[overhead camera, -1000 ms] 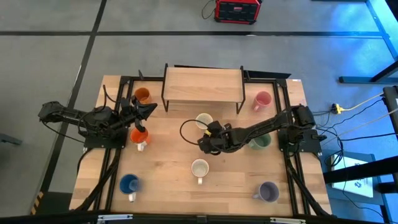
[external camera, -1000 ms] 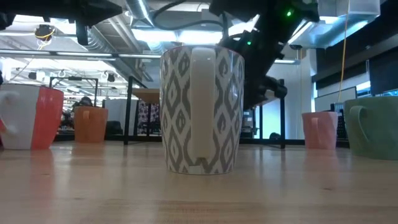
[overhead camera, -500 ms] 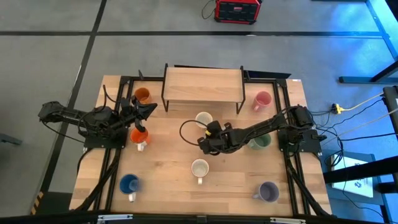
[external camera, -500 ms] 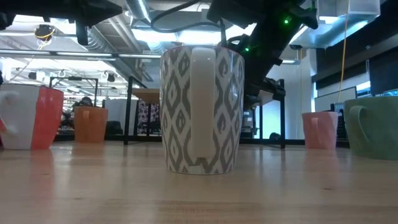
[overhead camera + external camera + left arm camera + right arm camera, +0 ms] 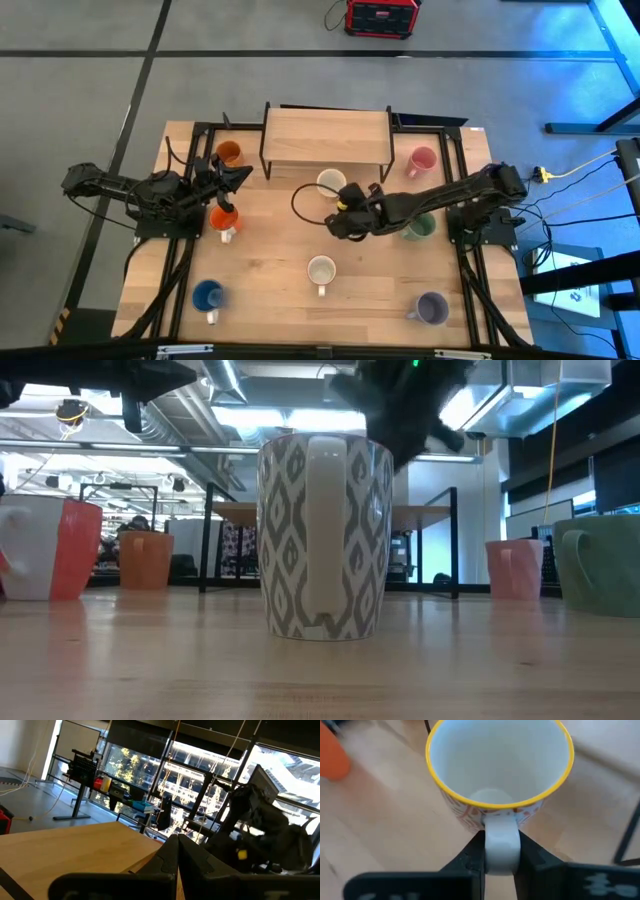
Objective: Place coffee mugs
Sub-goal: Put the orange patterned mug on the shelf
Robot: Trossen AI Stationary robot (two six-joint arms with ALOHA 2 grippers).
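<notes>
My right gripper (image 5: 343, 203) (image 5: 501, 851) is shut on a white mug with a yellow rim (image 5: 331, 183) (image 5: 495, 765), in front of the wooden shelf (image 5: 326, 135). My left gripper (image 5: 243, 173) (image 5: 177, 851) hangs shut and holds nothing, between an amber orange mug (image 5: 229, 153) and a red-orange mug (image 5: 224, 220). Standing on the table are a patterned white mug (image 5: 321, 271) (image 5: 325, 540), a blue mug (image 5: 208, 295), a lavender mug (image 5: 431, 307), a green mug (image 5: 420, 226) and a pink mug (image 5: 422, 160). My right gripper pinches the mug's white handle (image 5: 501, 832) between its two fingers (image 5: 476, 854), one on each flat side of the loop. The fingers come from the table's right side and slant down. The mug stays upright, its mouth up. Its bottom is off the table.
The shelf's dark legs (image 5: 387, 170) stand just beyond the held mug. Dark frame rails (image 5: 190, 260) run along both table sides. The green mug sits under my right arm. Bare wood lies between the patterned mug and the red-orange mug.
My right gripper has moved toward the table's far edge and a little right, taking the yellow-rimmed mug closer to the shelf. In the low view the arm has risen. The left arm has kept still.
</notes>
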